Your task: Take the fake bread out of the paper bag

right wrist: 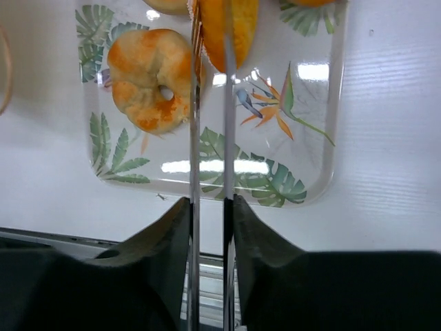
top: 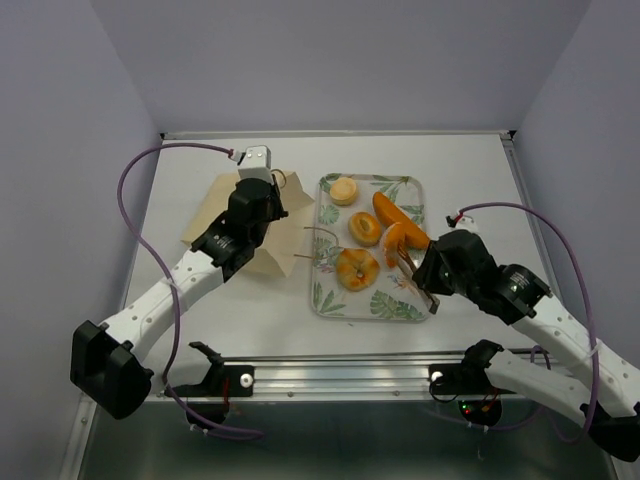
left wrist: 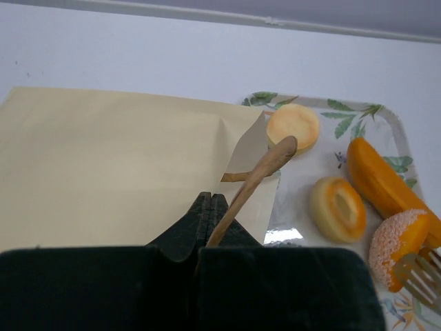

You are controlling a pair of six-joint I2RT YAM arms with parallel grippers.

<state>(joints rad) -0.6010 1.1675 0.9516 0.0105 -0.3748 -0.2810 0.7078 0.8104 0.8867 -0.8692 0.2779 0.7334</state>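
Top external view showed the paper bag [top: 215, 215] held up by its handle, just left of the leaf-patterned tray [top: 418, 190], with the left arm stretched over it. All five pieces of the fake bread [top: 357, 268] sat on the tray, none in the bag. From the left wrist, the left gripper [left wrist: 210, 203] was pinched fully together on a brown loop handle [left wrist: 258, 176] of the bag, which rose from the jaws toward the tray. Beyond it lay the pale round bun [left wrist: 294, 125], the oval roll [left wrist: 337, 208], the long loaf [left wrist: 375, 179] and a sugared ring bun [left wrist: 398, 241].

From the right wrist, the right gripper [right wrist: 209, 207] was squeezed narrow around metal tongs [right wrist: 194, 138], whose arms ran up to an orange piece at the frame's top (most of it was cropped). The other ring bun [right wrist: 148, 79] sat just left of the tongs.
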